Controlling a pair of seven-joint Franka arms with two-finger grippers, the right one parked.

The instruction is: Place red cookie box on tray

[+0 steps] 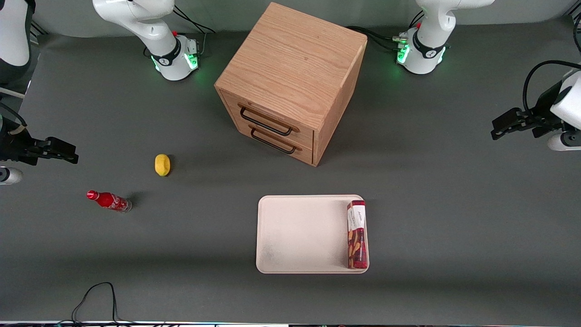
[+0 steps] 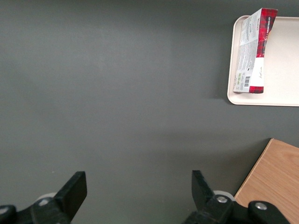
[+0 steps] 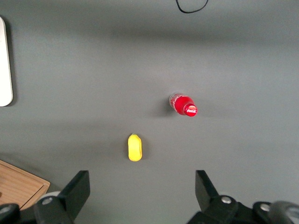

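Lying along the edge of the flat cream-white tray (image 1: pixel 299 236), lower centre, the long dark-red cookie box (image 1: pixel 357 235) looks delivered; the claw (image 1: pixel 499 128), right edge, hangs wide open and empty above the surface.

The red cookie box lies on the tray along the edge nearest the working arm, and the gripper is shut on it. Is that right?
Not quite. The red cookie box does lie on the tray along that edge, but the gripper is open and holds nothing. It hangs over bare table, well away from the tray toward the working arm's end. The left wrist view shows this; the front view confirms it.
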